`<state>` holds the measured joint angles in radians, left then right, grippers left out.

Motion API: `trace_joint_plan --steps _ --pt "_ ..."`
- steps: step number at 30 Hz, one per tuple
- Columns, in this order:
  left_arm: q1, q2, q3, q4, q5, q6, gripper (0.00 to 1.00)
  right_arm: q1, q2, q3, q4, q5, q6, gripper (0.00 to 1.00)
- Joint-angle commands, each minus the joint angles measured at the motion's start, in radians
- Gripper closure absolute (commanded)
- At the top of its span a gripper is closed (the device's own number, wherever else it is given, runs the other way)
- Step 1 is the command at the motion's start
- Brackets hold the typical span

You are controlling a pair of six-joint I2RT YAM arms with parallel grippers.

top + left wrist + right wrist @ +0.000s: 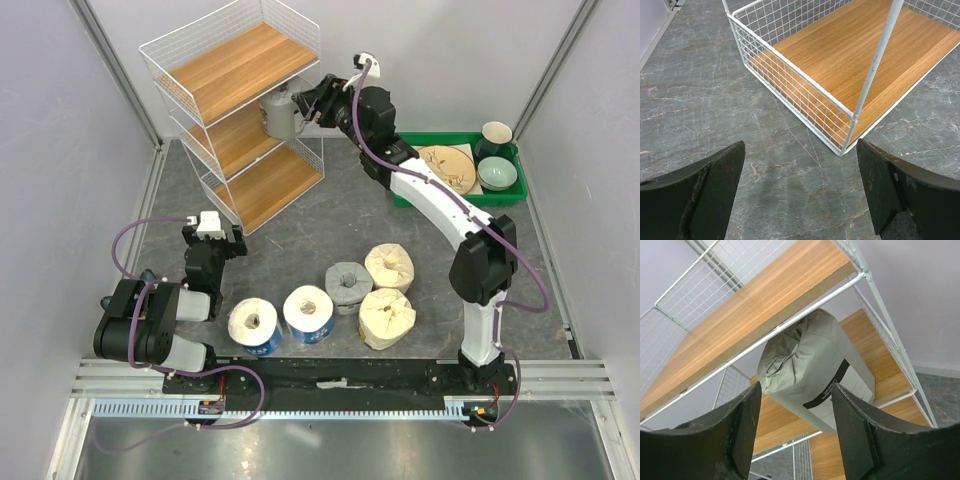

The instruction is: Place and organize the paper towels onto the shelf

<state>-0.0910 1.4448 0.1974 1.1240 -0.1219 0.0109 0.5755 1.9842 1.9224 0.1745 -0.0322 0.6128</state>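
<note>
Grey-wrapped paper towel roll [812,372] standing on middle tier of shelf [232,70], at its right end. Right gripper [795,427] fingers spread either side, grasp unconfirmed. Left gripper [800,192] released above floor.

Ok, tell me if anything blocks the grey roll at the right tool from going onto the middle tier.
Nothing visible does. The grey roll sits between the right tool's fingers at the middle tier's open edge, under the top tier's rail.

Probably a lab test cell: plain panel walls [60,150], marble-look table [330,230], aluminium rail [340,372].
</note>
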Motion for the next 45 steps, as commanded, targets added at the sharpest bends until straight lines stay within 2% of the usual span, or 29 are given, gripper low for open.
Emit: trace_joint_plan --steps 1,5,14,17,26,32,39,45 --pt "0.002 -0.003 0.016 0.045 -0.007 -0.002 0.0 -0.012 -0.087 -0.06 0.066 -0.003 -0.019 0.34" --pt "0.002 -0.003 0.016 0.045 -0.007 -0.002 0.0 -0.014 -0.085 -0.068 0.019 0.069 -0.025 0.34" --pt "0.002 -0.003 0.016 0.045 -0.007 0.0 0.01 -0.012 0.057 0.171 -0.136 0.117 -0.021 0.35" --pt "0.004 -0.003 0.016 0.045 -0.007 -0.002 0.0 -0.012 0.085 0.197 -0.158 0.129 -0.013 0.35" --pt "0.002 -0.001 0.016 0.045 -0.007 -0.002 0.01 -0.014 0.042 0.083 -0.13 0.19 -0.01 0.35" --pt "0.002 -0.001 0.016 0.045 -0.007 -0.002 0.0 -0.012 0.047 0.084 -0.147 0.212 -0.012 0.35" --pt "0.002 -0.003 0.016 0.045 -0.007 -0.002 0.0 -0.012 -0.036 -0.063 0.008 0.216 0.004 0.35" --pt "0.002 -0.001 0.016 0.045 -0.007 -0.002 0.0 -0.016 -0.062 -0.102 0.028 0.239 0.001 0.34"
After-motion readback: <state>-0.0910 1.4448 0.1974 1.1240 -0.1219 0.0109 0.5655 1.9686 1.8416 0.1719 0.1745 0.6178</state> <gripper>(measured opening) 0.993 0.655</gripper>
